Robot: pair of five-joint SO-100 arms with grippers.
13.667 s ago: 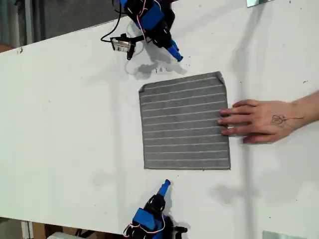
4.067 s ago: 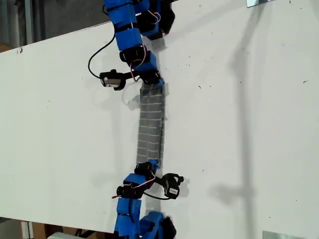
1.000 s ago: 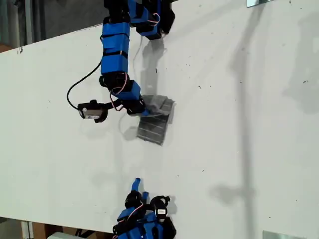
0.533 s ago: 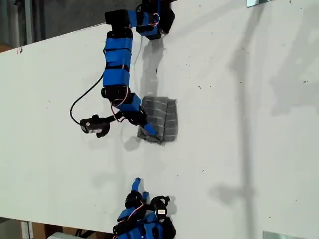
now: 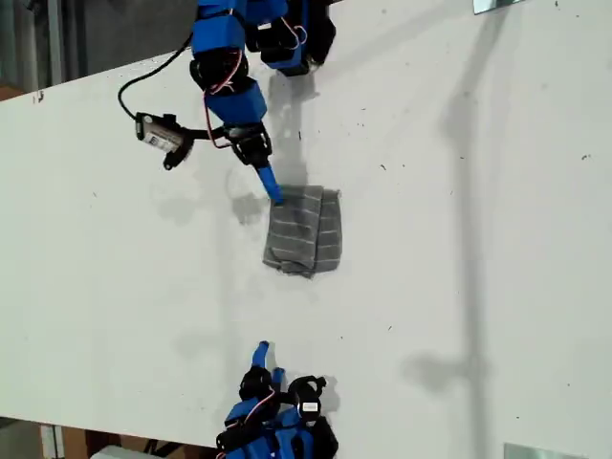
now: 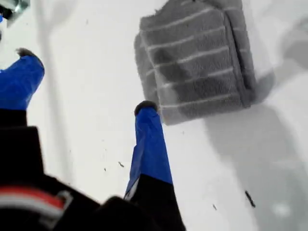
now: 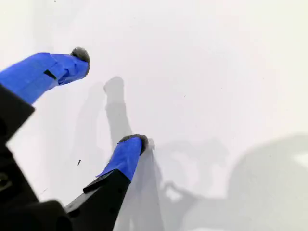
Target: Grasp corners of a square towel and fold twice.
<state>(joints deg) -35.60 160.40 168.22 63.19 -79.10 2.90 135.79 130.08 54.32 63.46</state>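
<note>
Now we're seeing the grey striped soft towel (image 5: 304,229) lying twice-folded mid-table (image 5: 459,287), both folds apparently done. Our first gripper (image 5: 271,186), jaws apart and empty, is backing off toward 11 o'clock of it. Our second gripper (image 7: 109,96), jaws spread, is parked at 6 o'clock.

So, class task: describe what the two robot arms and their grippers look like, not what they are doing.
Both arms are built of blue blocks and black joints. My first gripper and my second gripper have blue fingers with dark tips. Black cables and thin red and white wires run along them.
</note>
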